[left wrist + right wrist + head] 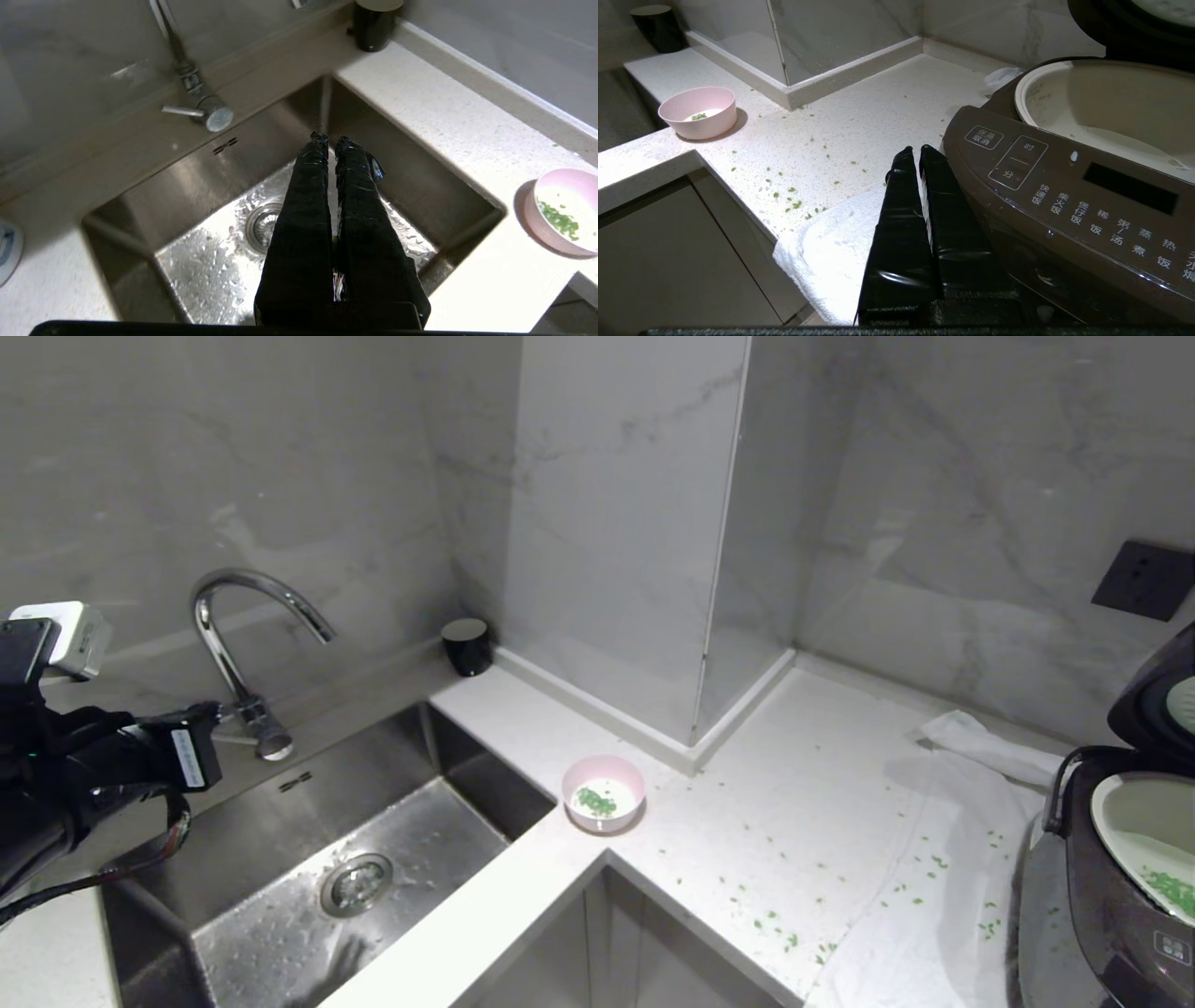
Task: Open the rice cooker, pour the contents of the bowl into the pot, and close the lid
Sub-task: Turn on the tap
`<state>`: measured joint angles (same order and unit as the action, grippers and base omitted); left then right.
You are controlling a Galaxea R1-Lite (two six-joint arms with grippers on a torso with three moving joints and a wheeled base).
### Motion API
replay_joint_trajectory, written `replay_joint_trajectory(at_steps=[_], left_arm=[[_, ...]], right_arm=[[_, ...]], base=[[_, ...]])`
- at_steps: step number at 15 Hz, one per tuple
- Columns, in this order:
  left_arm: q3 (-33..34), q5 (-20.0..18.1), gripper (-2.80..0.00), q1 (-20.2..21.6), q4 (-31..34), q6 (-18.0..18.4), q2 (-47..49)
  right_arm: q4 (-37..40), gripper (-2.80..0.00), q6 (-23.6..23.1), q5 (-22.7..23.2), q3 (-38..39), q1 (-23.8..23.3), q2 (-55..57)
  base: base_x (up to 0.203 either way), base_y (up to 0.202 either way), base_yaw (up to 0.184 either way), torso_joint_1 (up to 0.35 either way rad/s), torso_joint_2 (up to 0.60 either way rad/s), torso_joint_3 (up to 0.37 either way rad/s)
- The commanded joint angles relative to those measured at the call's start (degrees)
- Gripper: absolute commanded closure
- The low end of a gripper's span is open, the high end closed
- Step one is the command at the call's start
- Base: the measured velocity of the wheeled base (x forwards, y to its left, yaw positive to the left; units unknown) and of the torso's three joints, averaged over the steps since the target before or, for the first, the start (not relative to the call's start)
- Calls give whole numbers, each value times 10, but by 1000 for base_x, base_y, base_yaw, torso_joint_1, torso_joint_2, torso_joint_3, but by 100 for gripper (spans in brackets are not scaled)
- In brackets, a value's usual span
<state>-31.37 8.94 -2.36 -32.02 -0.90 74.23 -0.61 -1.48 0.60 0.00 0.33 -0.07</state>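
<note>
Two black grippers are at work here, and neither has hold of anything. The left gripper (331, 139) hangs over the stainless steel sink (280, 933), its taped fingers (308, 186) pressed together and pointing toward the sink's far corner, near the curved chrome tap (245, 644). The right gripper (920, 151) sits low just in front of the large dark brown-grey rice cooker (1064, 200), fingers likewise closed and empty, above a white cloth (831, 252) spread on the speckled white counter (822, 775).

The small pale pink bowl (604, 792) stands upright at the counter's inner corner, right beside the sink's edge, with a little heap of green chopped bits (596, 801) on its white inside. More green bits lie scattered over the counter and cloth between bowl and cooker.

At the far right the cooker stands with its button panel facing the robot. Its hinged lid (1153, 695) is raised, tilted back toward the wall, leaving the whitish inner pot (1144, 826) open upward; some green bits lie inside it. A small black cylinder (466, 646) stands by the wall behind the sink.
</note>
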Motion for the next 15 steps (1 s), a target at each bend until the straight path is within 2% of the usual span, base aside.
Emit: replay_joint_trajectory(at_steps=[1,5,7,8,10,12,15], left_arm=[[-15,7,0,-9,-5,-2,47],[-54,66,0,-6,-11,-80,158],[-57,95,0,18,-12,-99,200],[-65,100,0,45,-12,-111,223],[-110,102,0,100,-12,-121,276],[-159,100,0,138,-12,-125,325],[-208,99,0,167,-11,-126,374]], right_arm=[[0,0,0,0,1,0,0],[0,0,0,0,1,0,0],[0,0,0,0,1,0,0],[0,0,0,0,1,0,0],[0,0,0,0,1,0,1],[0,0,0,0,1,0,0],[0,0,0,0,1,0,0]], base=[[0,0,0,0,0,0],[0,0,0,0,0,0],[0,0,0,0,0,0],[0,0,0,0,0,0],[0,0,0,0,0,0],[0,0,0,0,0,0],[0,0,0,0,0,0]])
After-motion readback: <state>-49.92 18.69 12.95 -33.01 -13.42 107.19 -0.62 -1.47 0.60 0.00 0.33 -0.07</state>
